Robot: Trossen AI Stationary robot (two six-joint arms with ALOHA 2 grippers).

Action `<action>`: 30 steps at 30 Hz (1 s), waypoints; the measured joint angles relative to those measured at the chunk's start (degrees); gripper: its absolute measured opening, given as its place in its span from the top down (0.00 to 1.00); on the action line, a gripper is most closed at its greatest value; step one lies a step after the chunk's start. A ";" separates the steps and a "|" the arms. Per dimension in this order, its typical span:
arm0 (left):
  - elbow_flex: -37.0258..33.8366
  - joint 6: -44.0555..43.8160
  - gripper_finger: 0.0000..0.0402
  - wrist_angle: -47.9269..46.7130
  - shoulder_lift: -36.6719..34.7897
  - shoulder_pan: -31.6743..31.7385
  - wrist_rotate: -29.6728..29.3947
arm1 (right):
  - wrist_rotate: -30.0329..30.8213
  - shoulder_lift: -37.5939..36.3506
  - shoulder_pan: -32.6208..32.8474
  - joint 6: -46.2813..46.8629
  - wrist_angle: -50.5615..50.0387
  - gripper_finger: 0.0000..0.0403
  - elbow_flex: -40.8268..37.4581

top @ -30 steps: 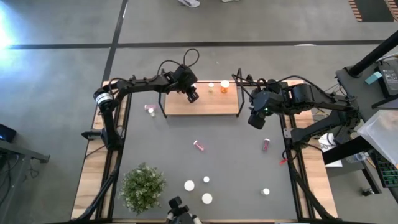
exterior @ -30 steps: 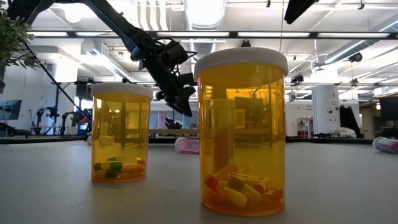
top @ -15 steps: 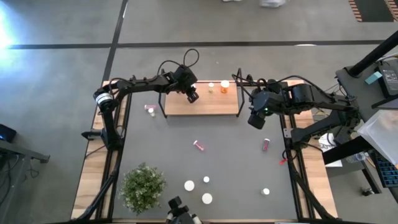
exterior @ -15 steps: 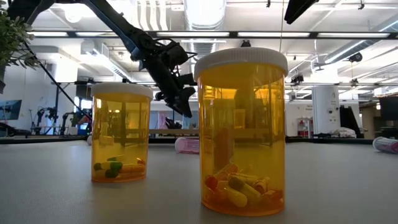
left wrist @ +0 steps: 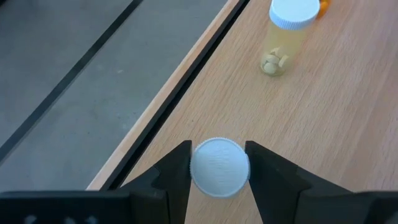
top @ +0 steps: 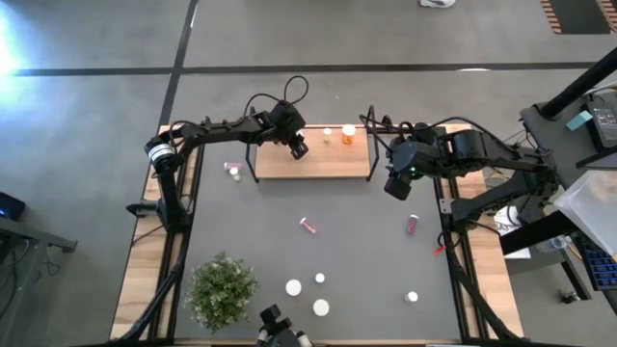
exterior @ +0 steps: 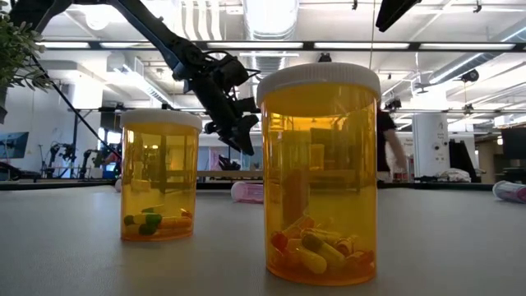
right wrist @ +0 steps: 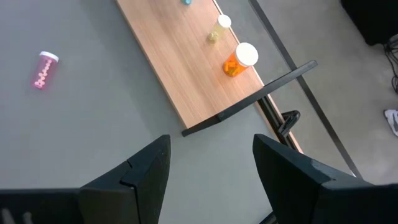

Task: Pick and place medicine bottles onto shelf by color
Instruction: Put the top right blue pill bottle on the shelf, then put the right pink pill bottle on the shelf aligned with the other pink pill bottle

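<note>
Over the light wooden shelf board (top: 313, 159) with black wire end frames, at the far edge of the dark grey table mat (top: 366, 260), my left gripper (left wrist: 219, 168) straddles a small white-capped bottle (left wrist: 219, 167) standing on the wood. My fingers (left wrist: 175, 175) sit close on either side of its cap; I cannot tell whether they grip it or have let go. Further along the board stand a pale yellow bottle with a white cap (left wrist: 286, 34) and an orange bottle (right wrist: 238, 60).

My right gripper (right wrist: 211, 171) hangs over the mat just off the shelf's right end, fingers spread and empty.

On the mat, three pink bottles lie apart: one near the shelf's left end (top: 232, 171), one at centre (top: 308, 226), one toward the right (top: 413, 224). Several white-capped bottles (top: 320, 307) stand by the near edge, beside a green bushy potted plant (top: 222, 289). Two of these show as large amber pill bottles (exterior: 319, 173) in the low view.

Beyond the table lies grey concrete floor (top: 87, 116); a person (exterior: 386, 148) stands in the workshop background.
</note>
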 joint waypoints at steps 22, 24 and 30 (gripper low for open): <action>-0.02 -0.11 0.54 0.00 -1.53 0.00 -0.04 | 0.00 0.00 0.00 0.02 0.01 0.46 0.00; -0.02 -0.09 0.54 0.01 -2.45 0.00 -0.07 | 0.00 0.00 0.01 0.02 0.01 0.46 0.00; -0.02 0.00 0.54 -0.06 -4.73 -0.21 -0.18 | 0.00 0.00 0.00 0.02 0.01 0.46 0.00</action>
